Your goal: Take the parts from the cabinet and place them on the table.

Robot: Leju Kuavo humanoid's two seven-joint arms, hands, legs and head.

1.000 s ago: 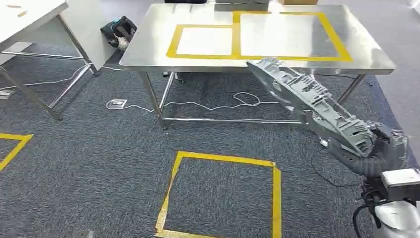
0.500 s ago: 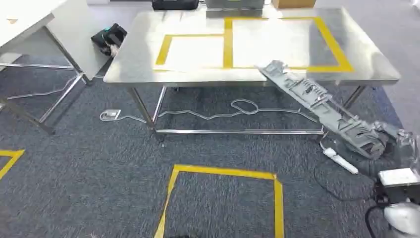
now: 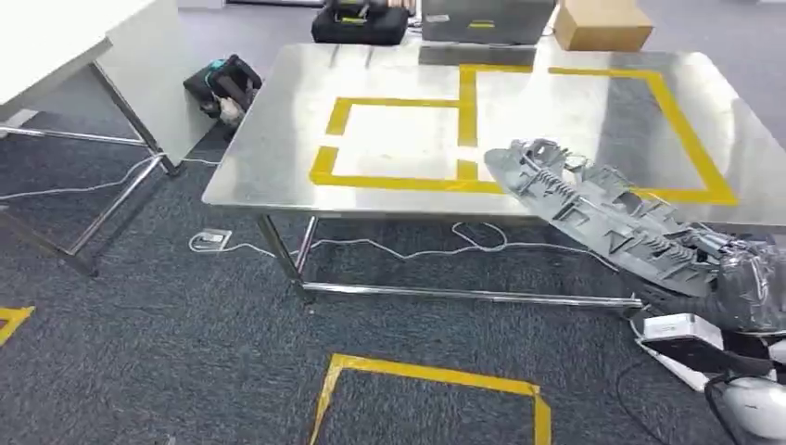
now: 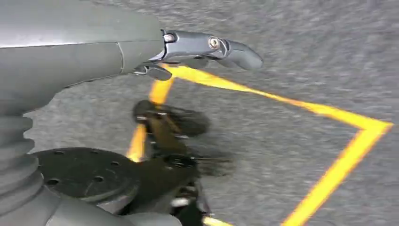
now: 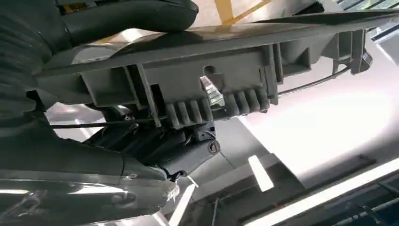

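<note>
Here, nearest the robot in the head view, the right hand point(image 3: 741, 292) sits at about four o'clock, clenched around the near end of a long grey moulded plastic part point(image 3: 602, 211). In the right wrist view the thumb lies along one face of the part point(image 5: 226, 75) and the darker fingers point(image 5: 155, 141) close under its ribbed side, so the hold looks firm.

The part's long axis runs from the hand up toward ten o'clock. Its far tip hangs over the front edge of the steel bench point(image 3: 278, 158), while the held end is out over the carpet, short of the edge. It is carried in the air at a tilt; I cannot tell whether the tip touches the steel.

The left hand point(image 4: 202, 49) hangs low over the grey carpet and a yellow floor-tape corner point(image 4: 367, 127), holding nothing, fingers extended. The right hand is plainly the nearer one to the bench, and it alone carries the load.

Beyond the part, two yellow tape rectangles point(image 3: 463, 93) mark the benchtop; the larger right-hand one lies straight ahead of the tip. Placement, I judge, needs the hand to advance toward twelve o'clock until the whole length is over steel. At the far side stand a cardboard box point(image 3: 602, 23) and a black case point(image 3: 357, 20).
</note>
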